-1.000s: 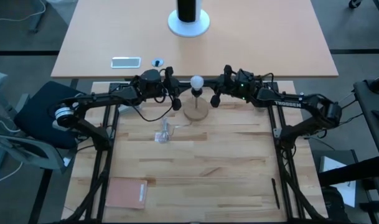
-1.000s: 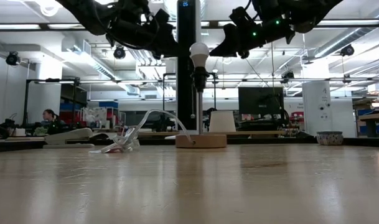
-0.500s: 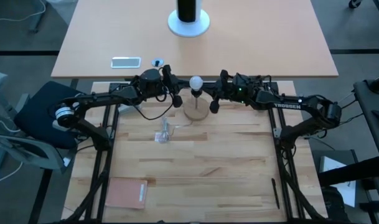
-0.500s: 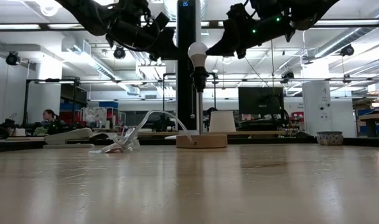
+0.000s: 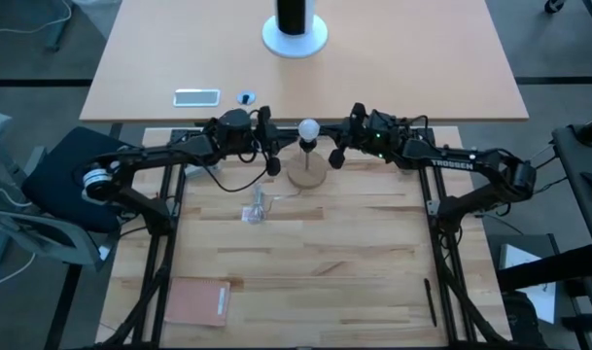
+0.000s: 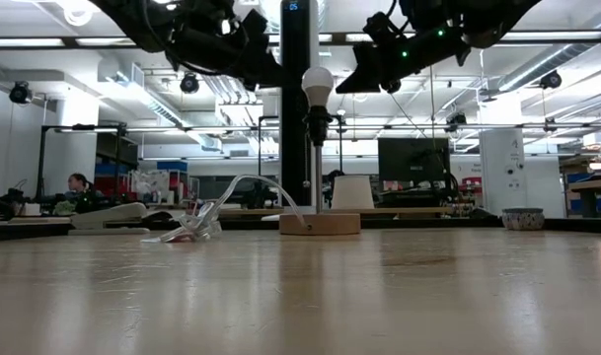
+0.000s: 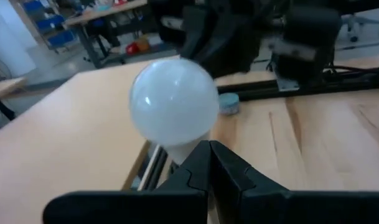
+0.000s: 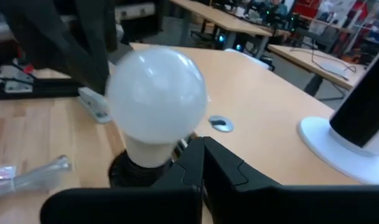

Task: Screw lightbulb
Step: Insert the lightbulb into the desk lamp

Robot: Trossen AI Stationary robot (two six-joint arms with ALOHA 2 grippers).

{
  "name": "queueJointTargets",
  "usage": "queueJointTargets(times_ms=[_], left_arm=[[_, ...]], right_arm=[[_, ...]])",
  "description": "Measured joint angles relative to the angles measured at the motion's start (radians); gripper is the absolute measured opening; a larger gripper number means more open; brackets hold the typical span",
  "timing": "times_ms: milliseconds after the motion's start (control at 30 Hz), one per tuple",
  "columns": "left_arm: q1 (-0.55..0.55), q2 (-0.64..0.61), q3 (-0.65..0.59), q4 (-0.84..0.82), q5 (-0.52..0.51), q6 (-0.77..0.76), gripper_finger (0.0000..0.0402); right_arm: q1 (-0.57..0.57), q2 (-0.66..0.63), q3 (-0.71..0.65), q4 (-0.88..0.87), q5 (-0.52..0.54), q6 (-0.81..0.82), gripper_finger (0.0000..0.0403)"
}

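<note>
The small frosted white lightbulb (image 5: 306, 128) with its rounded globe stands upright on top of the black socket stem (image 6: 317, 168), which rises from a round pale wooden base disc (image 5: 306, 173) at about twelve o'clock on my slatted wooden worktable (image 5: 305, 262), close to its far edge. In the low view the bulb's (image 6: 317, 87) narrow end sits down in the dark socket collar, globe uppermost.

My left gripper (image 5: 269, 146) hangs at nine o'clock from the bulb, its fingertips reaching right up to it. Past my own dark fingers (image 7: 195, 177), which meet edge to edge in the left wrist view, the globe (image 7: 173, 101) fills the middle; that hand is closed on nothing.

My right gripper (image 5: 336, 146) hangs at three o'clock from the bulb, its fingertips again reaching right up to it with no gap showing from above. Its dark fingers (image 8: 195, 168) also lie pressed together, closed and empty, with the globe (image 8: 156, 104) just ahead of them. How far the screw base is turned in I cannot judge, as the collar hides the thread.

A small crumpled clear plastic wrapper (image 5: 257, 207) lies on the table at about seven o'clock from the wooden disc. A flat reddish-brown rectangular pad (image 5: 197, 301) lies near the table's eight o'clock corner.
</note>
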Motion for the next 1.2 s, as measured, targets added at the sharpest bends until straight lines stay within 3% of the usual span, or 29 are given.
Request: queueJointTargets(times_ms=[200, 800, 1100, 1200], left_arm=[[0.002, 0.043, 0.0, 0.08, -0.027, 0.001, 0.0], [0.004, 0.058, 0.0, 0.075, -0.108, -0.021, 0.0], [0.003, 0.041, 0.0, -0.012, -0.109, -0.022, 0.0], [0.003, 0.035, 0.0, -0.035, -0.046, -0.021, 0.0]], right_arm=[[-0.001, 0.007, 0.0, 0.035, -0.061, 0.008, 0.0], [0.042, 0.006, 0.0, -0.004, -0.096, 0.068, 0.0], [0.041, -0.012, 0.0, -0.073, -0.029, 0.097, 0.0], [0.04, -0.013, 0.0, -0.068, 0.023, 0.067, 0.0]])
